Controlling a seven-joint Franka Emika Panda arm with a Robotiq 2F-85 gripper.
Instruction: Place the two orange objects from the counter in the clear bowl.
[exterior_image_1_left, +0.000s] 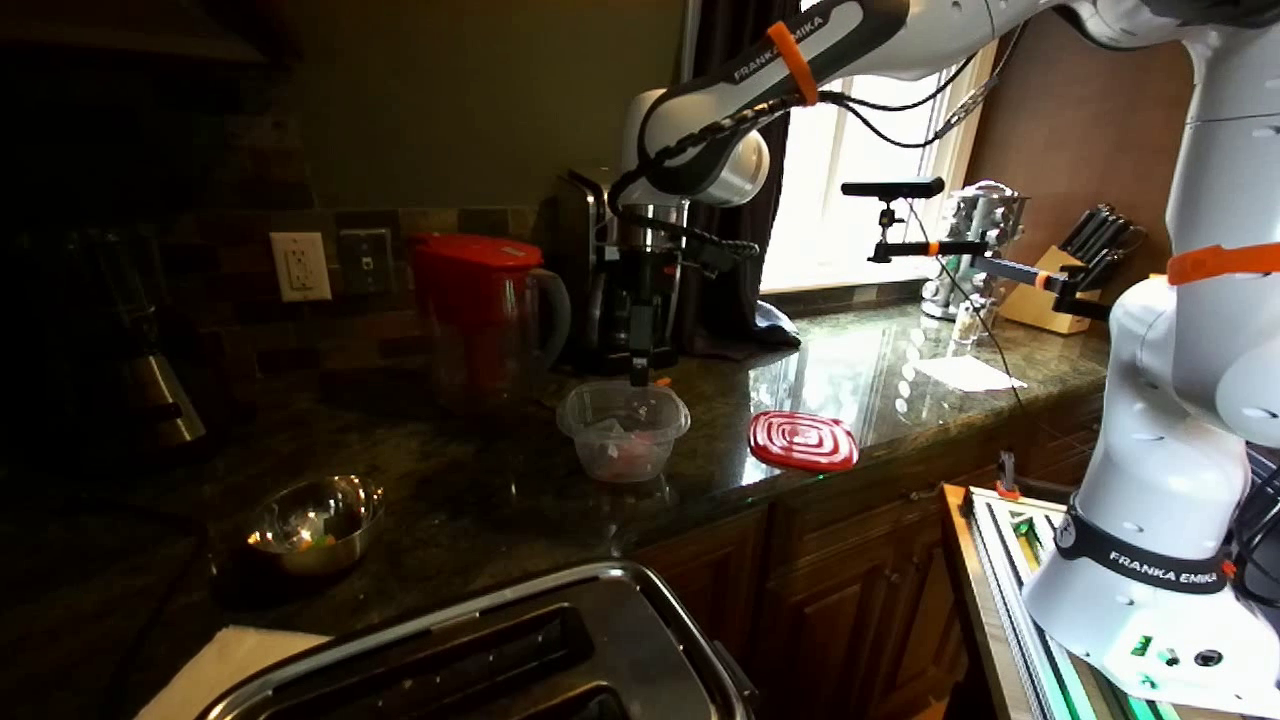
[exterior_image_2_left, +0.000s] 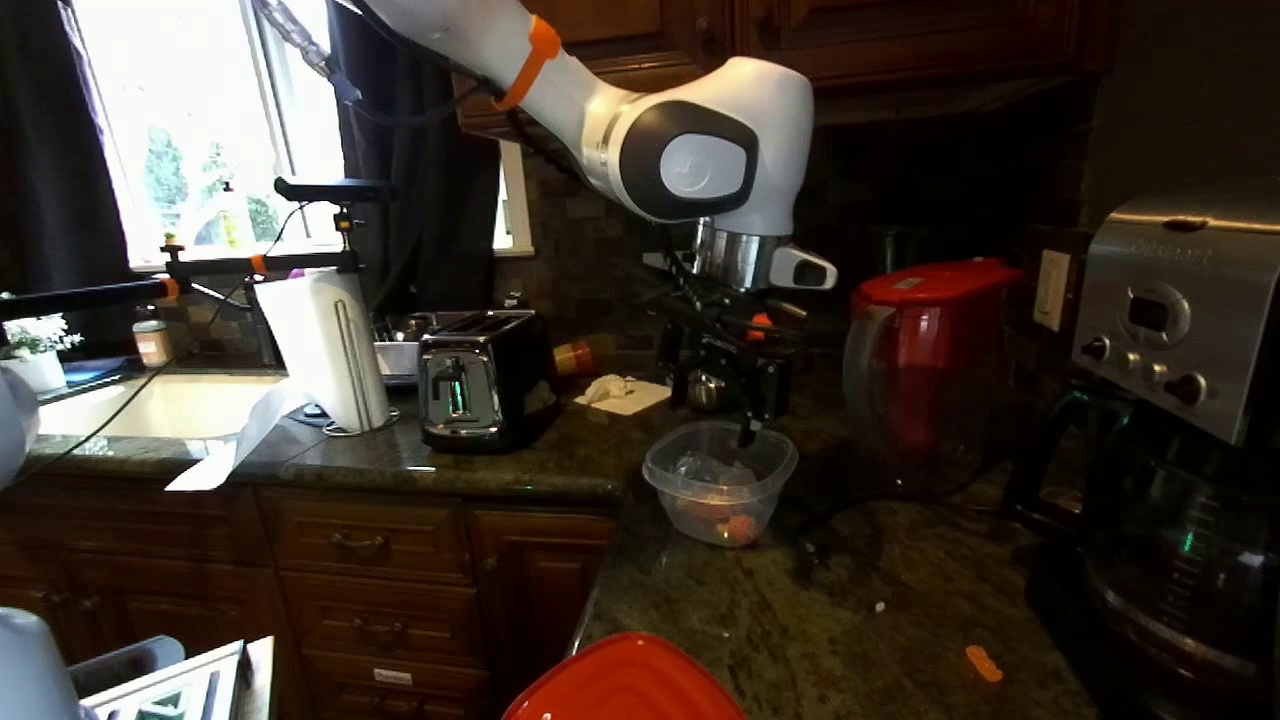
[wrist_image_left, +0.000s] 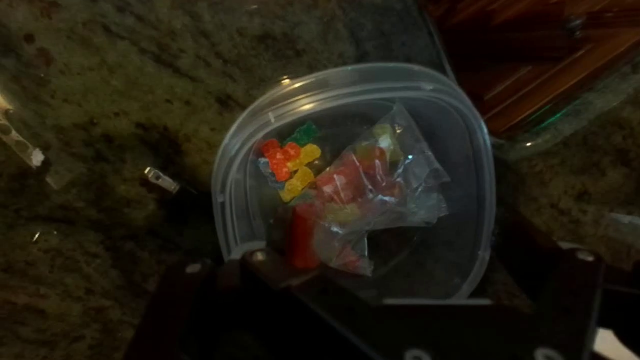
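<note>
The clear bowl (exterior_image_2_left: 720, 440) stands on the dark counter (exterior_image_2_left: 840, 600). Inside it, the wrist view shows an orange-red gummy (wrist_image_left: 278, 157), yellow, green and bluish pieces, and a crinkled clear wrapper (wrist_image_left: 400, 185) over reddish things. A small orange object (exterior_image_2_left: 983, 663) lies on the counter near the coffee maker; in an exterior view an orange bit (exterior_image_1_left: 662, 381) peeks out just behind the bowl. Which piece in the bowl came from the counter, I cannot tell. My gripper (exterior_image_1_left: 640, 370) points down over the bowl, jaws apart, with nothing seen between them; its fingertips are dark.
A red lid (exterior_image_1_left: 803, 441) lies beside the bowl near the counter's front edge. Around it stand the red pitcher (exterior_image_2_left: 935, 370), coffee maker (exterior_image_2_left: 1170, 310), toaster (exterior_image_1_left: 600, 640) and shiny metal bowl (exterior_image_1_left: 315, 525). A cord end (wrist_image_left: 162, 180) lies close to the clear bowl.
</note>
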